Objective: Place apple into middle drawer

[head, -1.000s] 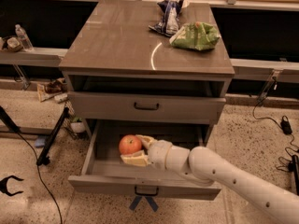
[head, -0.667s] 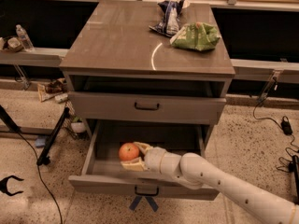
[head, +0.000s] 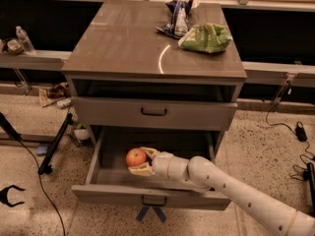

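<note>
- Comparing this moment with one second earlier: the gripper (head: 140, 161) has carried the apple (head: 136, 158) slightly lower inside the middle drawer (head: 113, 192), and the wrist has shifted a little toward the desk's left edge.
- Apple position: inside the open drawer cavity, left of centre, below the desk's front edge and nearer its front left corner than its right.
- Jaw state: one finger above and one below the apple, pinching it. No release is visible.
- Arm (head: 236, 187) routing: it enters over the drawer front from the side of the desk's front right corner and angles leftward into the tray.
- Contact with the tray floor: cannot be confirmed; the lower finger hides the apple's underside.
- Upper drawer front (head: 197, 114): partly open, directly under the desk's front edge.
- Green snack bag (head: 205, 37) and dark wrapper (head: 176, 17): near the desk's rear right corner, unmoved.
- Task status, as a judgement: the descent is almost complete. Remaining steps are spreading the jaws and withdrawing clear of the drawer front.
- Risk: the round apple may roll once freed.
</note>
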`<state>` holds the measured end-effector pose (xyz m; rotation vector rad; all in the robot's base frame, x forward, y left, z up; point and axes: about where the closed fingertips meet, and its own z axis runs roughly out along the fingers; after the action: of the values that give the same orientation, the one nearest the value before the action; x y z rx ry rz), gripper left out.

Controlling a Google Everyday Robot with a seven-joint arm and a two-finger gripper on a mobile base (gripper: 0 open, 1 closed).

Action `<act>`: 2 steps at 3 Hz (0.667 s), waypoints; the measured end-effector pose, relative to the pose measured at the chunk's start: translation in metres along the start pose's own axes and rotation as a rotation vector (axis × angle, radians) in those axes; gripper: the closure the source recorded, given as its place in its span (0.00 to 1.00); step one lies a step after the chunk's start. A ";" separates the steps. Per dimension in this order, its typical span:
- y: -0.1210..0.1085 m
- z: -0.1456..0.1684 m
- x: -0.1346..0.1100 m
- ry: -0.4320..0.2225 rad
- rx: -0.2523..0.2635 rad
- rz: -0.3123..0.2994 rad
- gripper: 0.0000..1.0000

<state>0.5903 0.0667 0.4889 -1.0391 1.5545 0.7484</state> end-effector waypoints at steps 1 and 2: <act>-0.007 0.013 0.013 0.011 -0.030 -0.037 1.00; -0.020 0.023 0.021 0.015 -0.061 -0.066 1.00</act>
<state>0.6170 0.0741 0.4644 -1.1383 1.5110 0.7478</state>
